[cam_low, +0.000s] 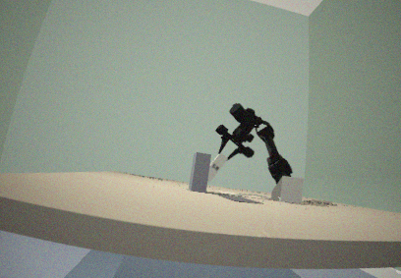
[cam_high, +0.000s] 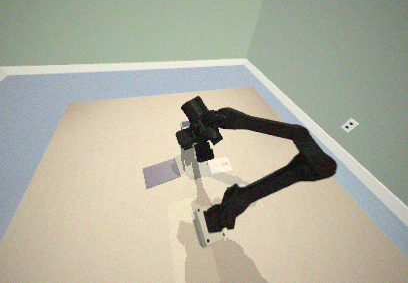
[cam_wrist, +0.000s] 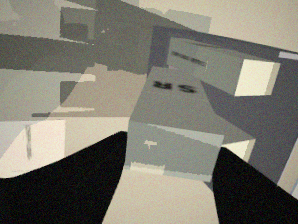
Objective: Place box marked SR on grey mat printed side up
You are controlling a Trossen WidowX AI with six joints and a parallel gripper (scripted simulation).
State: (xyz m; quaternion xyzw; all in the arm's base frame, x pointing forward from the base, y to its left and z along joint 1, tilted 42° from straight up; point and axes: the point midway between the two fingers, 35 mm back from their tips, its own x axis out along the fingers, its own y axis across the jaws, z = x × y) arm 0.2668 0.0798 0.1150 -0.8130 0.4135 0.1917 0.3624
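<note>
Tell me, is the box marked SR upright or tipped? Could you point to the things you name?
Tipped: in the exterior view, the box [cam_low: 217, 163] [cam_wrist: 172, 107] leans at a slant between the jaws.
</note>
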